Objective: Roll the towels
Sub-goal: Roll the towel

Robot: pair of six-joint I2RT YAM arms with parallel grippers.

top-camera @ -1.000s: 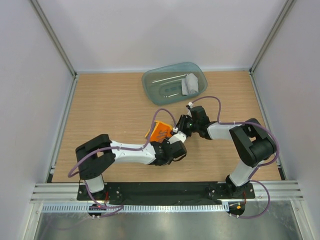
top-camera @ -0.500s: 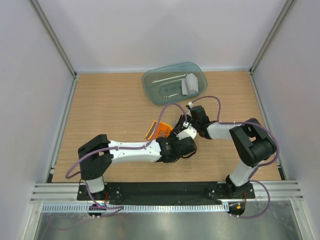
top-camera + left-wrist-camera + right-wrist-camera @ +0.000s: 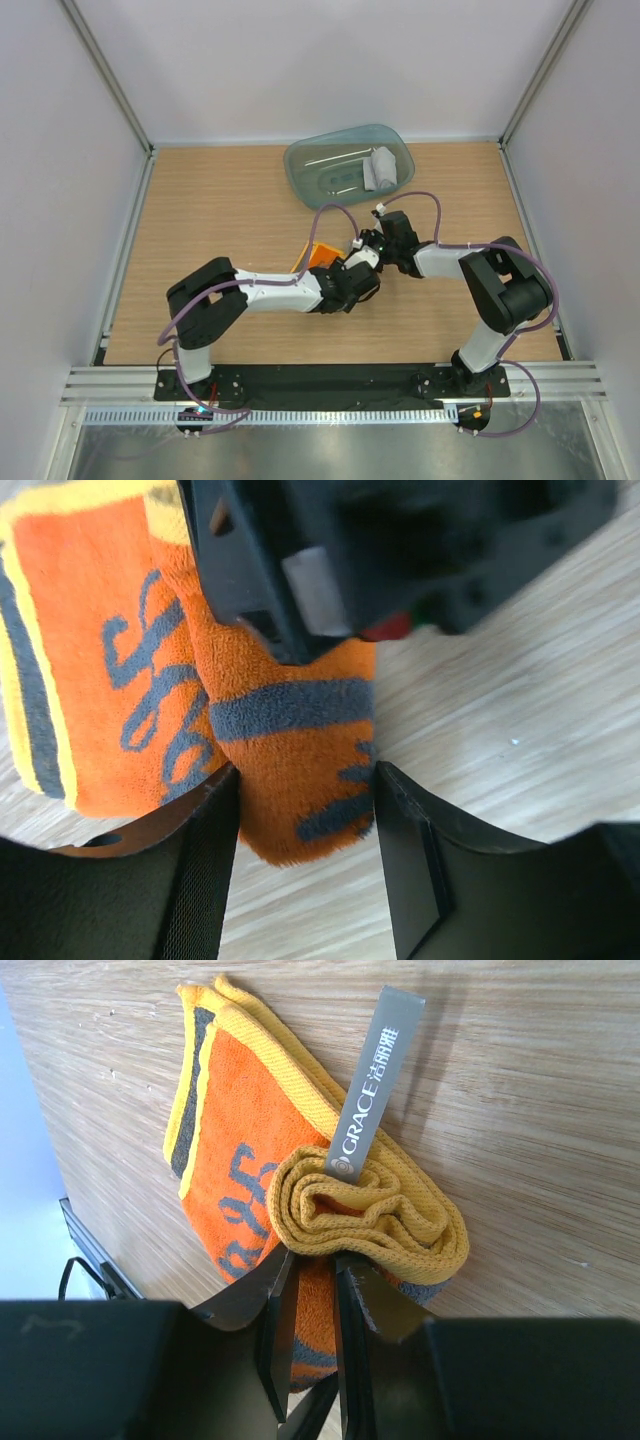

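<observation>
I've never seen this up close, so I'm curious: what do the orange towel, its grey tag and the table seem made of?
Orange towel: soft terry-like cloth, matte, with a fuzzy pile and a ribbed yellow hem. Grey tag: probably woven ribbon, slightly shiny, with printed letters. Table: wood or wood-look laminate, judging by the grain lines; I cannot tell which.

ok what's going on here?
The orange towel is mid-roll. The right gripper pinches its rolled-up end. The left gripper straddles a fold of it, fingers against both sides, but a firm grip can't be confirmed. The grey towel sits bundled in the teal tray at the far side.
</observation>
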